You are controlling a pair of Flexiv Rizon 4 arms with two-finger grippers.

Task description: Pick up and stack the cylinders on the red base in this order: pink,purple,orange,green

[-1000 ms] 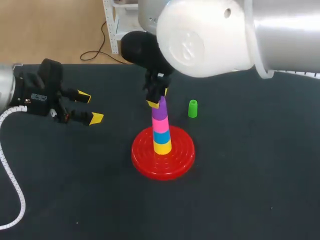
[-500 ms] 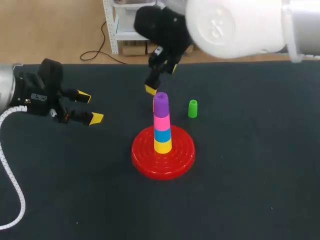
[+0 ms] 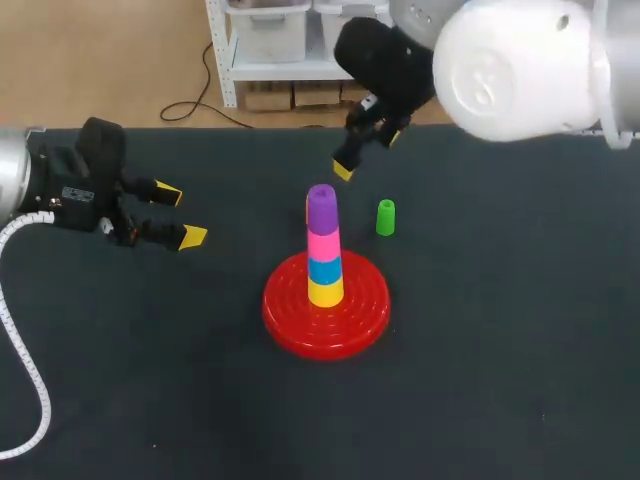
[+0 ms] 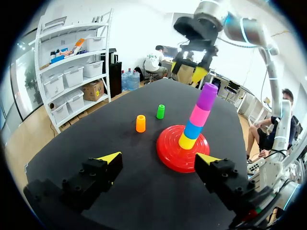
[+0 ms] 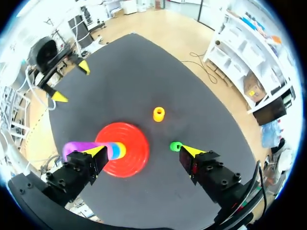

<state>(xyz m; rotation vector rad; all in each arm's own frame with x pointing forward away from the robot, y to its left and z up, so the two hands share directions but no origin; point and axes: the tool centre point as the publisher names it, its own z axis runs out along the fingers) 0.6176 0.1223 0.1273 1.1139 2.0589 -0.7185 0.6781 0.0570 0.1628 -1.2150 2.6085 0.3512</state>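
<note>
On the red base (image 3: 290,318) stands a stack: yellow, blue, pink (image 3: 322,245), then the purple cylinder (image 3: 321,205) on top. The green cylinder (image 3: 385,217) stands upright on the table just right of the stack. The orange cylinder (image 5: 159,114) stands beyond the base (image 5: 129,165); it does not show in the head view. My right gripper (image 3: 365,150) hangs open and empty above and behind the stack. My left gripper (image 3: 180,215) is open and empty at the far left, well above the table, with the stack (image 4: 199,115) ahead of it.
A dark mat covers the table (image 3: 500,380). In the left wrist view the orange cylinder (image 4: 140,123) and green cylinder (image 4: 160,111) stand side by side beyond the base. My left arm's white cable (image 3: 20,350) trails along the left edge.
My right gripper has opened and let go of the purple cylinder, which stays on the pink one. It has moved back and to the right. The left arm has not moved.
</note>
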